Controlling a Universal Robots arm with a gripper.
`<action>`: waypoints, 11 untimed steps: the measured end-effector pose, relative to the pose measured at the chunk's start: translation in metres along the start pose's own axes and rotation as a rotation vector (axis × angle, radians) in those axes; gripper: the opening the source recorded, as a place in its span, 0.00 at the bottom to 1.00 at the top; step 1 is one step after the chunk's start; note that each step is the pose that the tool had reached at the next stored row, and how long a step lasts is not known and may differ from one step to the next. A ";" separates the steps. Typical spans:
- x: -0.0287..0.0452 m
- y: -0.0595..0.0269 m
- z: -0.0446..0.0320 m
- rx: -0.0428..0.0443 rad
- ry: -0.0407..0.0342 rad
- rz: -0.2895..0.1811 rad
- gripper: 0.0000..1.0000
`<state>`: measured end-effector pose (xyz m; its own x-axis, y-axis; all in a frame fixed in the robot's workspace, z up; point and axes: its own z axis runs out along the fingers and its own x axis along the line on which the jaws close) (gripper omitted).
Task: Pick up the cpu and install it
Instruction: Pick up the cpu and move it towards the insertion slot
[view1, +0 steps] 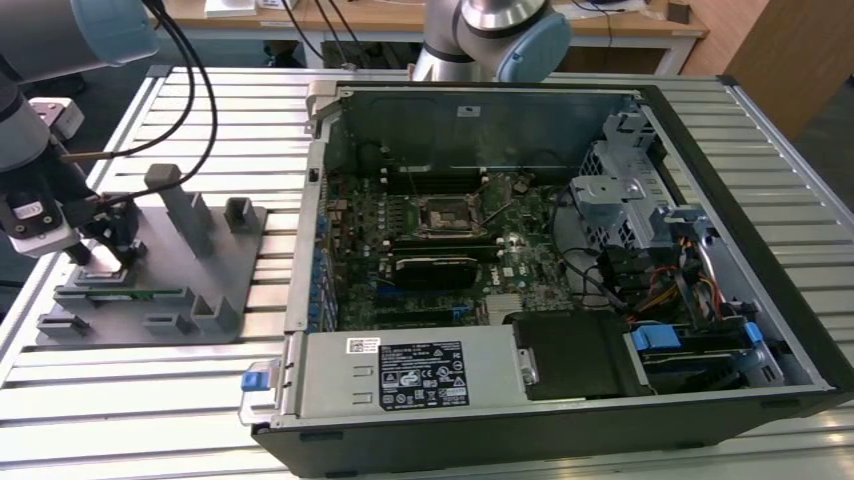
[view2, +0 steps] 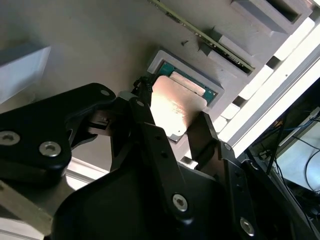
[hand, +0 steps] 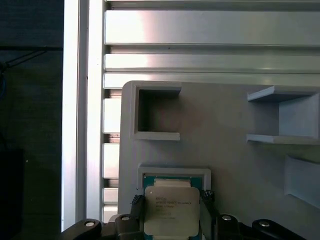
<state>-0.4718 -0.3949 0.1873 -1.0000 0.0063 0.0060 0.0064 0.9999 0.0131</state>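
Slatted aluminium table (view1: 160, 400) is carrying everything in the scene. An open computer case (view1: 561, 110) is lying on its side over the exterior view's right and middle, with its motherboard (view1: 400, 215) facing up and the dark square socket frame (view1: 445, 215) sitting near the board's centre. A grey plastic fixture (view1: 234, 270) is resting on the table at the exterior view's left, just beside the case. The robot arm (view1: 40, 130) is reaching down at the far left of that view, and its gripper (view1: 107, 262) is standing low over the fixture's left part, well apart from the socket frame.

In the first wrist view the cpu (hand: 171, 212) is sitting in a shallow square recess of the fixture (hand: 225, 130), its pale metal top facing the camera, directly between the fingertips of the gripper (hand: 171, 200). The two black fingers (hand: 137, 204) are pressing against opposite edges of the chip, so the gripper is clamping it. The second wrist view is showing the same hold, with the cpu (view2: 175, 107) shining between the tips of the gripper (view2: 175, 120). The chip is not yet lifting clear of the recess.
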 end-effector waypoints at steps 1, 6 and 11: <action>0.0000 0.0001 -0.0004 0.0000 0.0000 0.000 0.53; 0.0000 0.0010 -0.0047 -0.0001 -0.0001 0.001 0.53; 0.0001 0.0018 -0.0126 -0.0004 -0.0001 0.002 0.53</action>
<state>-0.4718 -0.3932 0.1999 -1.0000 0.0079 0.0059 0.0080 0.9999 0.0135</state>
